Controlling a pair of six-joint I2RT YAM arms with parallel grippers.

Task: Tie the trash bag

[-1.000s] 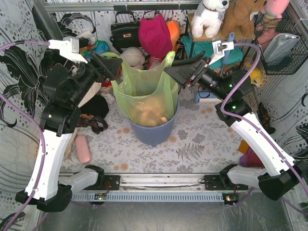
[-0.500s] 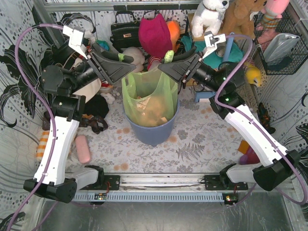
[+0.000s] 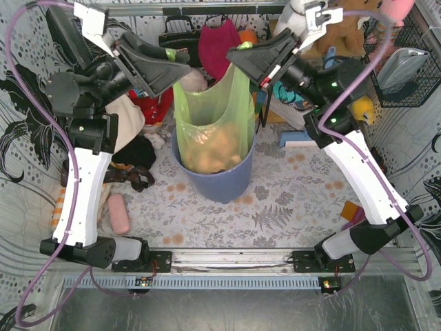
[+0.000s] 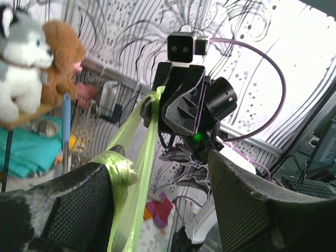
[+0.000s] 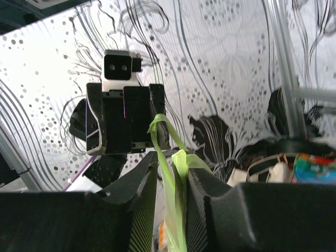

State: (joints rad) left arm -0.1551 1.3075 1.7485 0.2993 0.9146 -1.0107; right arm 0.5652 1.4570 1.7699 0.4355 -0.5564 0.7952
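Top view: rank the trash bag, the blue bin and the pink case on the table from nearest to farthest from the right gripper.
1. trash bag: its handle sits between the fingers of the right gripper, raised at the back.
2. blue bin: under the bag, mid-table.
3. pink case: far left, toward the near edge.

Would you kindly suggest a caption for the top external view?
Two arms stretch the trash bag up from the blue-grey bin by its handles: right gripper pinching, left gripper hooking.

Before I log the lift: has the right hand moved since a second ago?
Yes: right hand rose away from the blue bin, gripping the trash bag.
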